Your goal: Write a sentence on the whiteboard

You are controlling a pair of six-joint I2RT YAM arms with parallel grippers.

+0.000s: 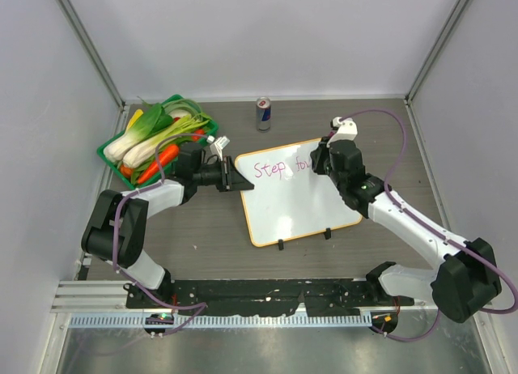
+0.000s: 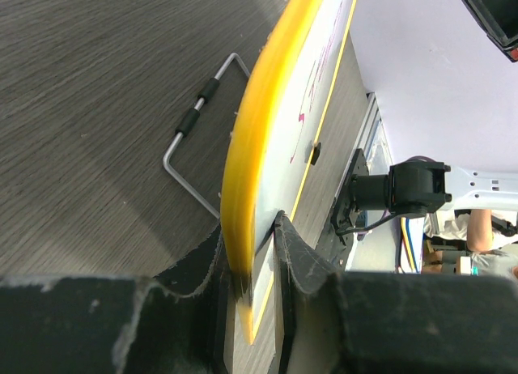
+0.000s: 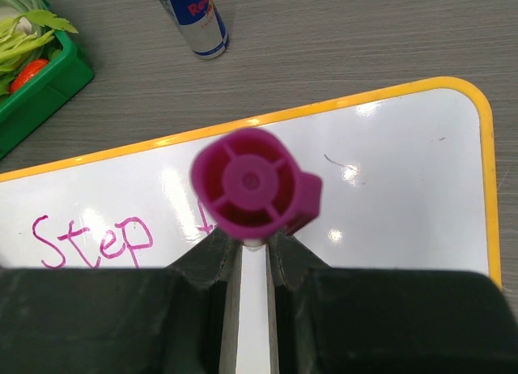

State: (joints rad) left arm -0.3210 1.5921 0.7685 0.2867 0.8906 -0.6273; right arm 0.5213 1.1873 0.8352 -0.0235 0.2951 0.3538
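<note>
Grey table [image 1: 202, 236]. Right gripper [image 1: 322, 159] clamps marker [image 3: 251, 184] upright over whiteboard [image 1: 312, 204] far edge. Sentence [image 1: 271, 168] unfinished, blank whiteboard rightward. Left gripper [image 1: 231, 178] pinches whiteboard left rim.

The fingers [image 3: 209, 265] clamp a magenta marker [image 3: 251, 184] over the whiteboard [image 3: 396, 172], beside pink writing [image 3: 93, 240].

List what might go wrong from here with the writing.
The left gripper pinches only an edge of the whiteboard, so pen pressure might shift the board and skew the line. The marker sits between just the fingertips of the right gripper and could tilt, breaking strokes.
</note>
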